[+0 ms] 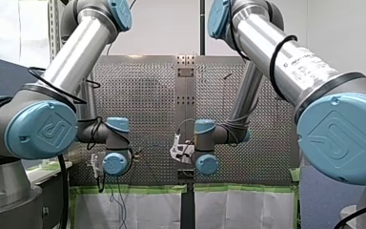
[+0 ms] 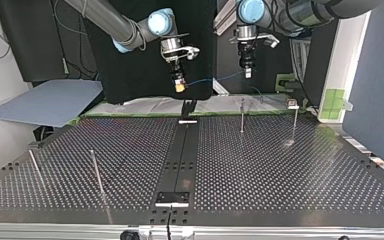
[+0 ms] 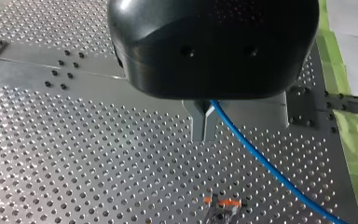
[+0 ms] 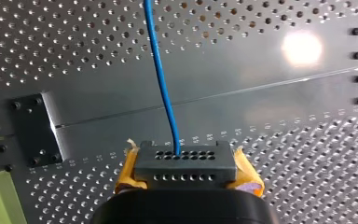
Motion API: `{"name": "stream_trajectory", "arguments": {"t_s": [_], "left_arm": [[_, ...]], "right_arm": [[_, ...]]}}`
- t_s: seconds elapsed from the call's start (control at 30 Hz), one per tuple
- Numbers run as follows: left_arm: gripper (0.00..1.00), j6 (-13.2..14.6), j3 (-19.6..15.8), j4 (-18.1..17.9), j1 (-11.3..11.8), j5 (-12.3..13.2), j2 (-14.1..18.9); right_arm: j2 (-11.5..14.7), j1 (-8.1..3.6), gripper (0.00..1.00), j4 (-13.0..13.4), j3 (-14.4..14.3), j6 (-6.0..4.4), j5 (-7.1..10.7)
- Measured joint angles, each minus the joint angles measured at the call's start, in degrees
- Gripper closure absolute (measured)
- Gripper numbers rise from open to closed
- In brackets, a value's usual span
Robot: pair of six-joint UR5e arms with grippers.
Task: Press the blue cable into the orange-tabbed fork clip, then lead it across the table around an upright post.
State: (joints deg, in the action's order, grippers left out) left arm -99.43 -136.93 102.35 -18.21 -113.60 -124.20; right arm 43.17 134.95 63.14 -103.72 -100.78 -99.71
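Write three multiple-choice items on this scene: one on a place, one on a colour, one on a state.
1. Where is the orange-tabbed clip relative to my left tool?
A. gripped in it
B. on the table ahead of it
C. on the floor

2. What colour are the pads of my right tool?
A. green
B. yellow
C. blue

3. How is the blue cable?
A. pressed into the clip
B. loose on the table
C. gripped by both tools, off the table

1 B: the left wrist view shows it lying beyond the tool.
2 B: the right wrist view shows yellow either side of the cable.
3 C: the top view shows it strung between the tools in the air.
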Motion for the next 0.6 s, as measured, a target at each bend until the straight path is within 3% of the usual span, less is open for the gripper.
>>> {"name": "stream_trajectory", "arguments": {"t_s": [0.4,0.6], "left_arm": [[1.0,0.11,0.0,0.75,7.32,7.32,-0.07],[1.0,-0.43,0.0,1.19,9.08,11.01,-0.33]], "right_arm": [[-6.7,-0.86,1.0,-1.62,6.09,-1.06,0.72],[-8.63,-1.43,1.0,-3.12,8.92,-1.29,1.57]]}}
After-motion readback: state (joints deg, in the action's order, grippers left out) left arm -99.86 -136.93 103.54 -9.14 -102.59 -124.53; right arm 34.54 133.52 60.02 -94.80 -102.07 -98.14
